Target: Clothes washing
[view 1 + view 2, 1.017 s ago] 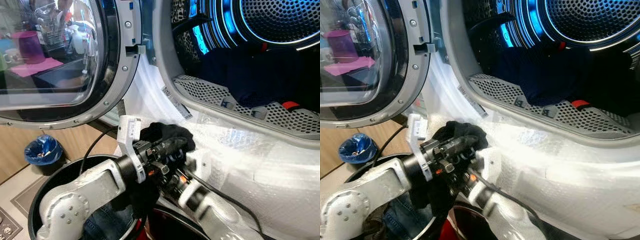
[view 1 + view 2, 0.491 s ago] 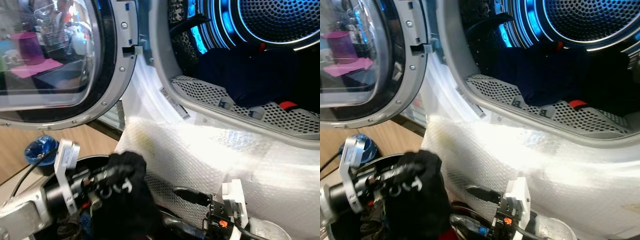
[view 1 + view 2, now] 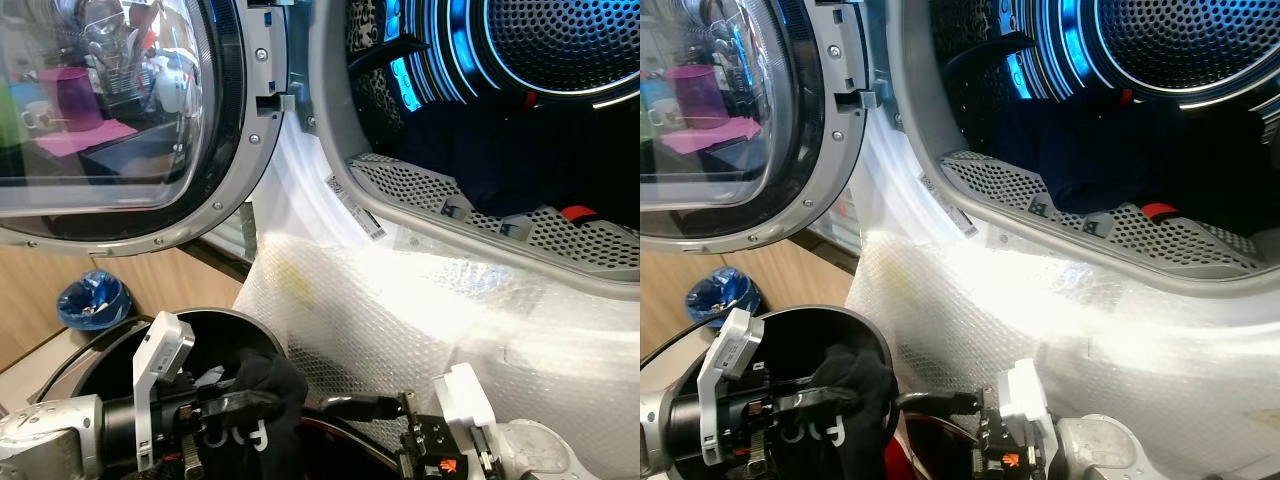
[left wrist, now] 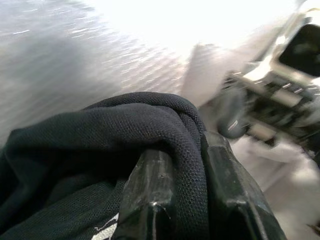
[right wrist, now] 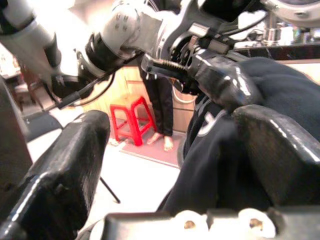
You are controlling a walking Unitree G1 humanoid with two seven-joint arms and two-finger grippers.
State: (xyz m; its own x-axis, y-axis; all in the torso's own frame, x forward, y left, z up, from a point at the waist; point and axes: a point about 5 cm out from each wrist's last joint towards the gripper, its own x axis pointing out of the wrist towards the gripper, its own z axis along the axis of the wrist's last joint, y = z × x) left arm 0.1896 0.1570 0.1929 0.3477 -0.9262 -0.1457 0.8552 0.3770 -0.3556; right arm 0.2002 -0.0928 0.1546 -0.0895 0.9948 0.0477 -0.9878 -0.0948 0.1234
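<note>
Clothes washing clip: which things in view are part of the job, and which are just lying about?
Job: black garment pinched by left gripper; right gripper, open; black basket; washer drum; dark laundry inside.
Lying about: blue bin; red stool.

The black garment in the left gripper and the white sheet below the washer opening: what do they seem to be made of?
The garment looks like a matte knit fabric, perhaps cotton or a blend: the left wrist view shows a fine mesh weave and soft rolled folds between the left gripper fingers. The sheet looks like clear plastic bubble wrap: small regular bubbles and a glossy glare, draped under the drum.
</note>
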